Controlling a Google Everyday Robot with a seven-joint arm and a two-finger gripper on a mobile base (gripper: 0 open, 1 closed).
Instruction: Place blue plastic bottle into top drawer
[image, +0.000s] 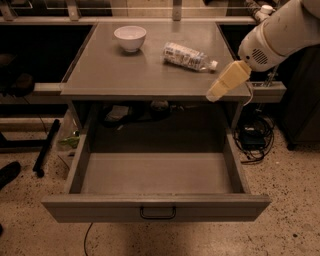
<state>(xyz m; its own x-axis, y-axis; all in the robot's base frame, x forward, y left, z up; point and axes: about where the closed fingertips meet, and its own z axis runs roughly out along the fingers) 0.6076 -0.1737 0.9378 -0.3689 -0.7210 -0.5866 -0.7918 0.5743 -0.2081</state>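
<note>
In the camera view, the small clear plastic bottle with a white-and-bluish label and white cap (187, 56) lies on its side on the grey counter (110, 72), right of the round white bowl (130, 37) and apart from it. The cream-coloured claw (216, 92) hangs off the counter's front right corner, near the bottle but not touching it. I cannot tell whether it is apart or together.

The wide grey top drawer (100, 207) stands pulled out below, with a few dark and white things at its back.

Risks, as I judge them:
- The bottle is round and lies on its side, so a glancing touch could roll it toward the bowl or off the edge.
- A low approach could knock the claw on the counter edge.
- A high release could let the bottle bounce out of the shallow drawer.

Count: one bottle, one bowl, one open drawer with one dark loop handle (157, 214), and one claw.
</note>
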